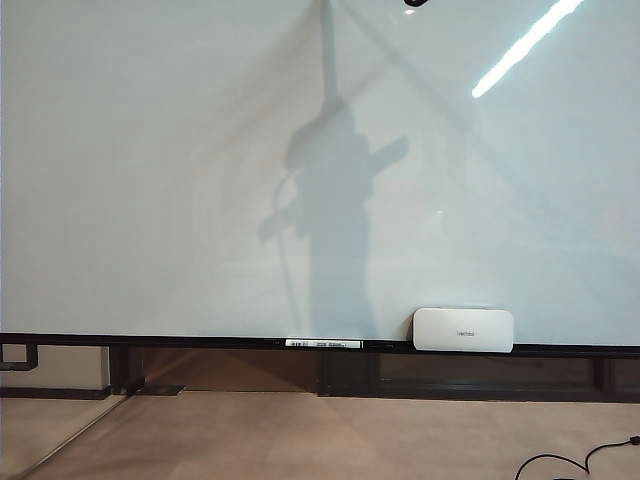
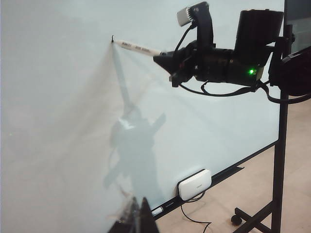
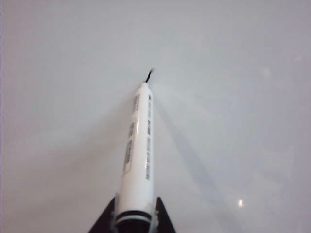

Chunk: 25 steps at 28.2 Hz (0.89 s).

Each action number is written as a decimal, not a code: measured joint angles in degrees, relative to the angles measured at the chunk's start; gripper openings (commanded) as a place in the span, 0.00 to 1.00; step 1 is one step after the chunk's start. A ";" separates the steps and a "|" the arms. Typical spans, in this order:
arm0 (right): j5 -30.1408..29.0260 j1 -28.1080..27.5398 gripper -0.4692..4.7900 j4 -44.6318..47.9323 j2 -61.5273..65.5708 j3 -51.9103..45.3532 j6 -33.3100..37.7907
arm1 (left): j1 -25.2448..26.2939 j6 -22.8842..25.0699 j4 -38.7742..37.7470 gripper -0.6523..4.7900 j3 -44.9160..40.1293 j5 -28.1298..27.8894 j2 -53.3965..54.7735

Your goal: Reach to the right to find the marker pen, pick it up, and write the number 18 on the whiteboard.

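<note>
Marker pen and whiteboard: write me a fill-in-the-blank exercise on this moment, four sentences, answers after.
1. The right gripper is shut on the ____.
2. The marker pen has its black tip against the ____.
3. The white eraser block sits on the whiteboard's lower rail, and a second ____ lies on that rail beside it.
4. The left gripper holds ____.

Missing words: marker pen; whiteboard; marker; nothing

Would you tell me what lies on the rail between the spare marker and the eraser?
Nothing: the exterior view shows bare rail between spare marker and eraser.
</note>
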 measured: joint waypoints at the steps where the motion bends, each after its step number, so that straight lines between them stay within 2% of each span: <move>1: 0.02 0.00 0.09 -0.72 0.00 0.00 0.04 | 0.00 0.04 -0.02 0.11 0.00 0.00 0.00; 17: 0.94 0.02 0.09 -14.40 1.16 -0.07 1.86 | 0.00 2.47 0.02 0.11 0.00 -1.22 0.00; 25: 1.20 0.02 0.09 -16.63 1.29 -2.38 3.08 | 0.00 3.34 0.02 0.11 0.00 -1.29 0.00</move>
